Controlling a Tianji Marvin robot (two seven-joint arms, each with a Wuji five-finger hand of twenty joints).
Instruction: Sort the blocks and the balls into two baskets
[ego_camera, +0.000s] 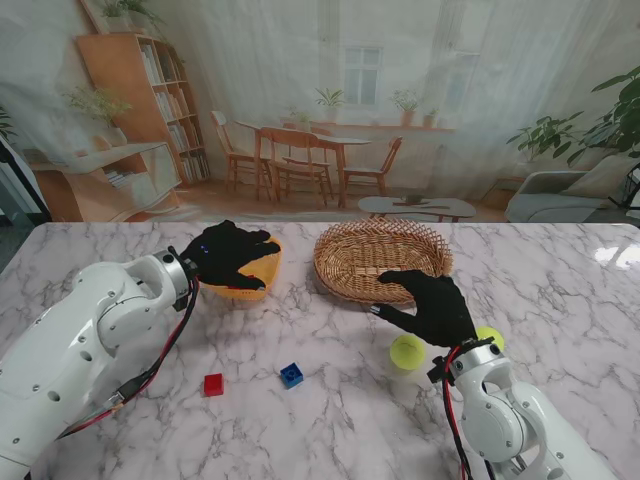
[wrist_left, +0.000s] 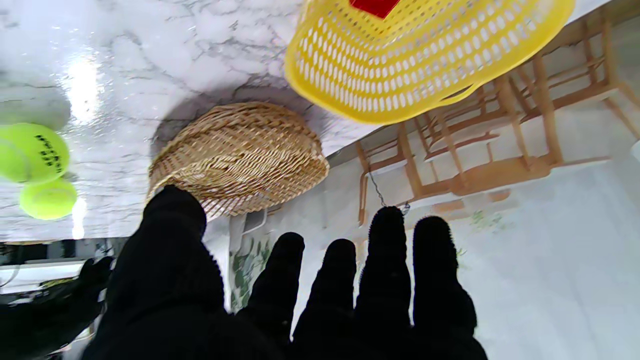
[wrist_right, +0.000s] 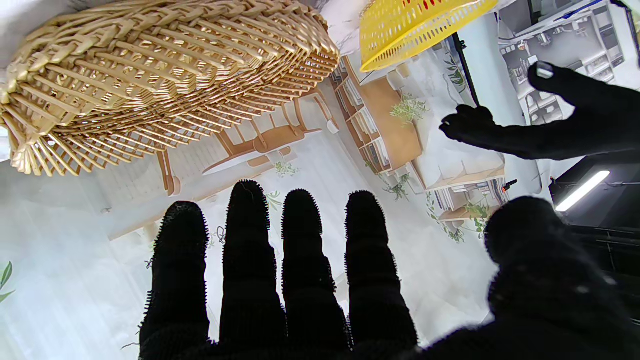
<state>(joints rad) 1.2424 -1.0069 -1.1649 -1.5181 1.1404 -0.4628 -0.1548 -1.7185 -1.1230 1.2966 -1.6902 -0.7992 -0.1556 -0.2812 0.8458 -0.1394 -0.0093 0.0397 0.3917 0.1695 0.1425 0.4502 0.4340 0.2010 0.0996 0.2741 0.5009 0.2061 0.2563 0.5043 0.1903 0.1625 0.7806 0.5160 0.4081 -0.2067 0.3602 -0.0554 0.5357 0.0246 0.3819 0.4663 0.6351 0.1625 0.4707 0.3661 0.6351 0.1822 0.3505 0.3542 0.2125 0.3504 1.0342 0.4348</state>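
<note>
Stand view: left hand (ego_camera: 232, 254) over yellow basket (ego_camera: 262, 281), fingers spread, empty. Right hand (ego_camera: 432, 305) released too, at the wicker basket (ego_camera: 380, 260)'s near rim. Two balls (ego_camera: 407, 351) beside the right wrist; red block (ego_camera: 213, 384) and blue block (ego_camera: 291, 375) toward the table's near edge.

Left wrist: a red block (wrist_left: 375, 6) already in yellow basket.

Right wrist: wicker basket looks empty. Judged between picks; next calls for closing on the blue block.

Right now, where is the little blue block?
In the stand's view the small blue plastic block sits on the marble table, near me, between the red block on its left and the yellow-green tennis ball on its right.
</note>
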